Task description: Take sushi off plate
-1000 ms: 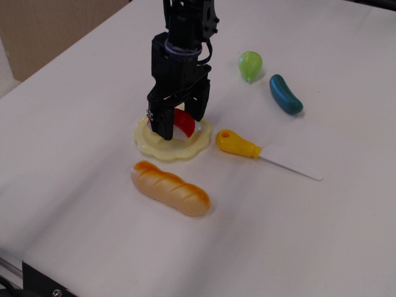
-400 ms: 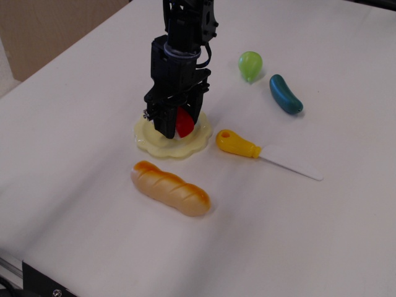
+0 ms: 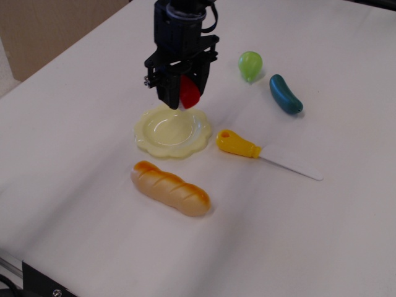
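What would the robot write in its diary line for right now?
phase: lift | gripper: shut on sushi | sushi: held above plate | plate: bare | next: set sushi on table

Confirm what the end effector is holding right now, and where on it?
The end effector holds the sushi, pinched by its sides between the two fingers, red top facing outward. It hangs in the air above the plate, which is bare.

A: Colours? Gripper [image 3: 184,94] black; between its fingers [image 3: 166,93], sushi [image 3: 189,92] glossy red.

B: Below the fingers, plate [image 3: 172,130] pale yellow. Bread loaf [image 3: 170,188] orange-tan with pale stripes. Knife [image 3: 267,154]: yellow handle, white blade.
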`<action>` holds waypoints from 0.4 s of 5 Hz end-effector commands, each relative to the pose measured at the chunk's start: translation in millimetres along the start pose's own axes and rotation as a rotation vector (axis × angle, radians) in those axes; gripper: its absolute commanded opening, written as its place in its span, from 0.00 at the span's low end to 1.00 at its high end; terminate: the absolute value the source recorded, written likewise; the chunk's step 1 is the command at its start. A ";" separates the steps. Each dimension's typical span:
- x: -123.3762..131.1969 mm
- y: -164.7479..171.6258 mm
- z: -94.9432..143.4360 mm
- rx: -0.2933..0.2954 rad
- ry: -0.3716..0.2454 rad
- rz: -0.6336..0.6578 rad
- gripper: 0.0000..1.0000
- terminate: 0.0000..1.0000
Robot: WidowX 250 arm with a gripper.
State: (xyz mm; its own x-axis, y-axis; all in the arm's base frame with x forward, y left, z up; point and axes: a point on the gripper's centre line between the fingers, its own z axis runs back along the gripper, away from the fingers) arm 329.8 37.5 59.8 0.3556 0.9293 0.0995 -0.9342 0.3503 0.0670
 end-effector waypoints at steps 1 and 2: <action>-44.4 -49.4 30.6 -0.121 -0.009 -0.357 0.00 0.00; -72.5 -63.8 26.6 -0.134 0.001 -0.500 0.00 0.00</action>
State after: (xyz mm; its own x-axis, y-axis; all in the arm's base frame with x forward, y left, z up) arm 357.5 -53.9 55.2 0.7712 0.6353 0.0403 -0.6363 0.7712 0.0200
